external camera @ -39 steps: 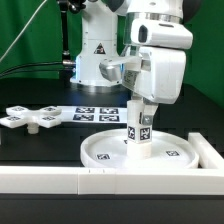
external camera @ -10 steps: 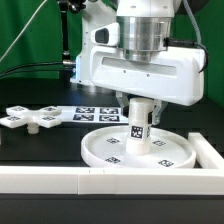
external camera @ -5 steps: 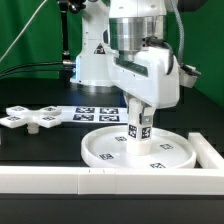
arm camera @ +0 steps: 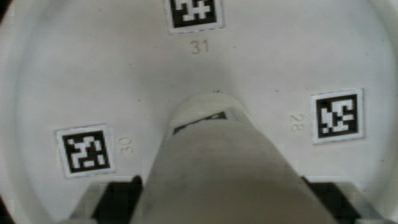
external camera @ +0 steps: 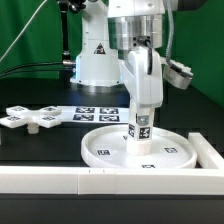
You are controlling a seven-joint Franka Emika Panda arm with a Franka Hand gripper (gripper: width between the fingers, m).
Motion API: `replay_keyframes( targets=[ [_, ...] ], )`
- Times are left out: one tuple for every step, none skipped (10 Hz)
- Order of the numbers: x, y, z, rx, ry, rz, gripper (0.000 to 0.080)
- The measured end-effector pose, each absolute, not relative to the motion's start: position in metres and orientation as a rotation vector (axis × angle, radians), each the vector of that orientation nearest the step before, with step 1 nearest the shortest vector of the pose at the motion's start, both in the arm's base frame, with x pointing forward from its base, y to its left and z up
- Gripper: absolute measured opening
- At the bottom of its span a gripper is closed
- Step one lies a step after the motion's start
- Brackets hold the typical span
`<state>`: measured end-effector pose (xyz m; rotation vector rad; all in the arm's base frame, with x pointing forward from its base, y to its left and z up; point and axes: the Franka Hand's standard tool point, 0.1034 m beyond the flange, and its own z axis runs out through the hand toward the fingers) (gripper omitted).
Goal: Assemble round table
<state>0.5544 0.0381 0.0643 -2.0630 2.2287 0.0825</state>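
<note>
Foreground: border wall (external camera: 60,178) along the table front, nearest the exterior camera, nothing resting on it. Just behind it lies the round disc (external camera: 97,152), flat, rim up, tags facing upward. At its centre stands the post (external camera: 141,131): upright, long axis vertical, lower end on the disc floor or very close to it. The contact itself is not resolvable.

Directly above is the gripper (external camera: 141,112), pointing straight down, with fingers (arm camera: 121,197) on either side of the post's upper part. The wrist view shows both pads flanking the post with no gap visible, so it is closed on the post. Post axis and gripper axis coincide, both normal to the disc.

Judgement: the next move is to release the post and lift straight away — any tilt could bind the joint.

Farther back, the marker board (external camera: 95,112) lies flat on the table. The cross-shaped piece (external camera: 30,117) lies toward the exterior view's left, well apart from the disc — not yet attached.
</note>
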Motion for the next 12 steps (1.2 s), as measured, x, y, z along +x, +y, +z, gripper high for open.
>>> replay_keyframes(
  targets=[
    [0.555,0.037,0.064,-1.944,2.313,0.091,0.0410],
    [0.555,0.037,0.064,-1.877,2.354,0.101,0.0410],
    [0.555,0.038,0.064,-1.871,2.358,0.103,0.0461],
    [0.555,0.040,0.064,-1.860,2.362,0.109,0.0582],
    [0.555,0.040,0.064,-1.877,2.348,0.107,0.0582],
    [0.554,0.042,0.064,-1.910,2.326,0.110,0.0635],
    [0.555,0.049,0.067,-2.027,2.244,0.132,0.0645],
    [0.557,0.054,0.070,-2.070,2.204,0.149,0.0645],
    [0.557,0.059,0.075,-2.121,2.156,0.168,0.0645],
    [0.555,0.064,0.081,-2.147,2.128,0.188,0.0649],
    [0.553,0.066,0.088,-2.146,2.123,0.194,0.0649],
    [0.545,0.067,0.091,-2.137,2.127,0.196,0.0649]
  ],
)
